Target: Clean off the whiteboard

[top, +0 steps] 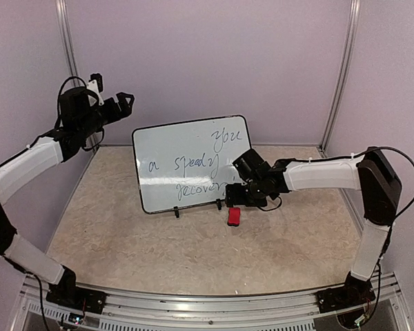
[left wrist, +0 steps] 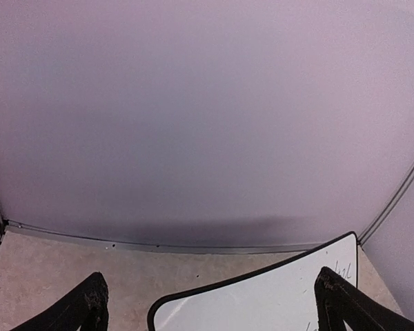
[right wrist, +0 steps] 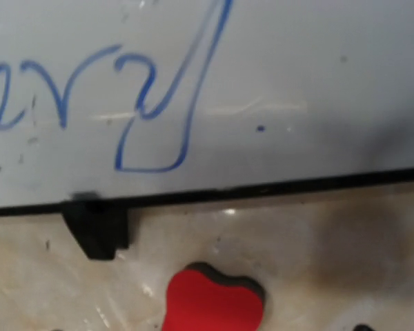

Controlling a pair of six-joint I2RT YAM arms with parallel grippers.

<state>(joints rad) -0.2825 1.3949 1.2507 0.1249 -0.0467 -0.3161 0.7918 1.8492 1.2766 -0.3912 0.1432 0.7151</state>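
Red eraser (top: 234, 217) lies off the board's (top: 186, 165) five o'clock edge, right claw (top: 233, 196) just beside it, its grip I cannot tell; left claw (top: 126, 103) gapes in open air at ten o'clock.

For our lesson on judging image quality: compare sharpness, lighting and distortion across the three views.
Top external view: evenly lit, sharp, writing on the whiteboard legible. Left wrist view: edges of the wall bow from lens distortion, with a soft shadow low on it. Right wrist view: close and soft-focused, red eraser blurred, faint glare on the whiteboard, dark shadow on the table at right.
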